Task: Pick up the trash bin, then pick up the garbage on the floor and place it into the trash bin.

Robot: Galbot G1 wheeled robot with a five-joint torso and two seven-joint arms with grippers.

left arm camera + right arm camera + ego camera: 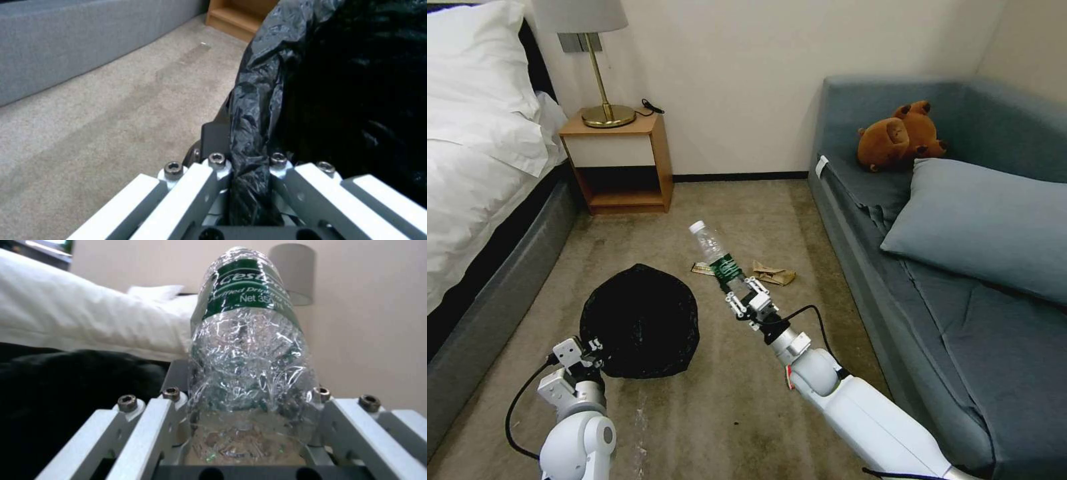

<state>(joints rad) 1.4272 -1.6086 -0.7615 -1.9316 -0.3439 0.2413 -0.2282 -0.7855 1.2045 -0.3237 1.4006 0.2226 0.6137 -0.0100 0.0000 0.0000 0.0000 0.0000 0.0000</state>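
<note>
Head view: left gripper (594, 351) is clamped on the near rim of the small round trash bin lined with crinkly black plastic bag (640, 320), the bin hanging just ahead of its fingertips with the mouth facing up at the camera. Nothing can be made out inside the dark liner. Right gripper (746, 298) is closed on the base end of the clear crushed plastic bottle with green label (718, 257), white cap pointing away from the tool, off the carpet and beside the bin, not over it. Just beyond the bottle lie a crumpled brown paper bag (774, 273) and a flat dark yellow-green wrapper (702, 269) on the floor.

Left wrist view: a fold of black liner (253, 140) is pinched between the narrow-set jaws — the grip looks to be on the rim with bag film over it.

Right wrist view: bottle (249, 350) fills the gap between the fingers, jaws partly closed around its crumpled base; black bin (75, 383) sits off to one side.

Step in hand, judged: carry the bottle over the opening and release cap-down — keep the bin level and clear the overhanging liner.
</note>
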